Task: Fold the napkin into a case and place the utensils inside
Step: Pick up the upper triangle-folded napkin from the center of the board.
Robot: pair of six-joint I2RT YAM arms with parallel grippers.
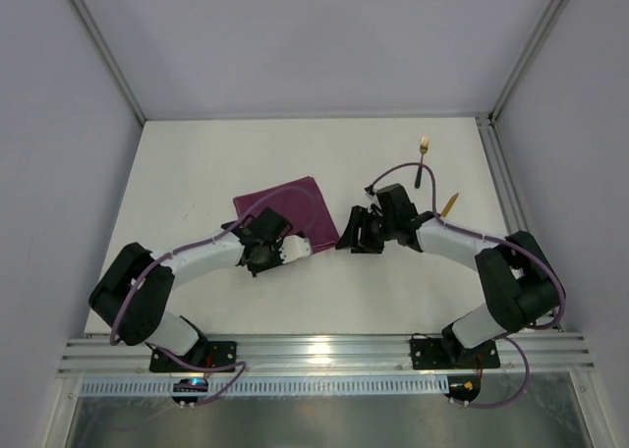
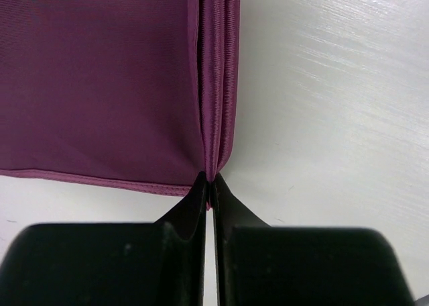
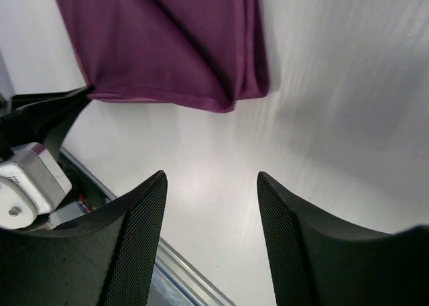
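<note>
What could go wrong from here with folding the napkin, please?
1. The left gripper is shut on only the tip of the napkin corner, so the cloth may slip free when pulled.
2. The open right gripper hangs close to the left one, so they might collide.
3. The knife lies right beside the right arm, which could knock it away.

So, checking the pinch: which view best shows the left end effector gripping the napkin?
Left wrist: left end effector shut on the napkin edge, close up. Top external hides contact under the wrist; right wrist shows it at frame edge.
</note>
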